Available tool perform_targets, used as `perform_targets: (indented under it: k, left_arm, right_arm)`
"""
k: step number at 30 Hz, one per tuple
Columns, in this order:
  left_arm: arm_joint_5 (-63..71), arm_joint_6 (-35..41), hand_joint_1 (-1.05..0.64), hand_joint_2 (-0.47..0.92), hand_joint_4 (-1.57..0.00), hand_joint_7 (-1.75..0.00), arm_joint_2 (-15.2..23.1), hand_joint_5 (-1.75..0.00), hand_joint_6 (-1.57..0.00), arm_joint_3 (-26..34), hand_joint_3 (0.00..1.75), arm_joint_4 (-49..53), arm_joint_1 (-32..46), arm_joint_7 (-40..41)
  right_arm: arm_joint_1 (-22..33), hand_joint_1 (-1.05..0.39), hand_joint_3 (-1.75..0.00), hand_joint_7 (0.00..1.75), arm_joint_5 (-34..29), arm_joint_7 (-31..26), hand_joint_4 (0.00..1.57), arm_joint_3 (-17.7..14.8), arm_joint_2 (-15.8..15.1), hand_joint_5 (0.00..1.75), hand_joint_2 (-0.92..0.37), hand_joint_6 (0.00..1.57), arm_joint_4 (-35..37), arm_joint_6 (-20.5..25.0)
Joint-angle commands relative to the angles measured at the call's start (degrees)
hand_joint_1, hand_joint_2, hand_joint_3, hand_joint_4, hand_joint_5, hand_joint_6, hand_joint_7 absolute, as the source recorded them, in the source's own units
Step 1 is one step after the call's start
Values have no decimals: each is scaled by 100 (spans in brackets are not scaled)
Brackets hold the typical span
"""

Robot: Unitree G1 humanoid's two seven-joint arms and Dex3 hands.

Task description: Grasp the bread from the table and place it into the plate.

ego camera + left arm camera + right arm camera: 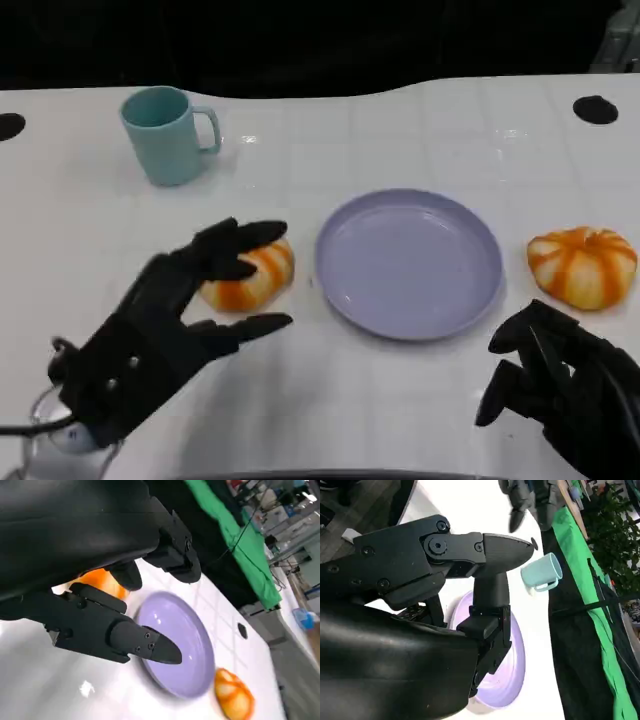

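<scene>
Overhead: white table (300, 400), dark backdrop. Left hand (190, 300) spread above the bread (250, 275), fingertips over it, not yet gripping; plate (410, 265) just beyond. Right hand (560, 385) loosely curled, holding nothing. Left wrist: green cloth (240, 540) past the table edge (no legible writing).

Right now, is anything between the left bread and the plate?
Nothing visible. The bread under the left robot hand lies just beside the plate, with bare table between them. The mug stands far behind.
</scene>
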Motion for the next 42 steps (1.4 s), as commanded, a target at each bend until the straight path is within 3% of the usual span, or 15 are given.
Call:
perform_targets:
  k: [1,8,12,16,21,30,34,42]
  left_arm:
    - [645,-216,-41,84,0,-16,448,-79,-35,-158,0,151,-367,-9]
    - [1738,-496,-36,79,0,-6,911,-55,-28,-496,0,503,-847,54]
    - [2026,-427,-37,79,0,-2,960,-45,-24,-593,0,574,-964,17]
    - [3112,290,-42,78,0,-2,1025,-31,-18,-1133,0,751,-1461,-338]
    - [3186,739,-39,79,0,-1,740,-24,-17,-1348,1,1280,-1862,-563]
    - [3148,881,-38,79,0,-1,399,-24,-18,-1632,0,2478,-2507,-440]
    - [3110,1130,-39,77,0,0,-12,-22,-17,-1772,0,3819,-3213,-384]
    - [2982,826,-38,76,-1,-1,-357,-21,-19,-1922,0,5539,-3971,91]
  right_arm:
    - [1,-45,-44,162,-32,-13,64,-20,-45,175,-92,49,-23,-42]
    - [4,-44,-44,162,-26,-7,64,-21,-55,175,-92,49,-30,-29]
    - [5,-44,-45,162,-34,-8,64,-18,-60,175,-92,48,-32,-31]
    - [8,-44,-45,162,1,-58,64,-37,-46,175,-92,49,-85,51]
    - [23,-44,-44,162,-18,-20,64,-28,-80,175,-92,48,-87,13]
    - [32,-44,-44,162,36,27,63,-62,-99,175,-92,48,-95,23]
    - [57,-45,-42,162,39,15,63,-73,-111,175,-92,48,-122,52]
    - [87,-45,-43,161,55,41,63,-84,-129,175,-92,48,-145,56]
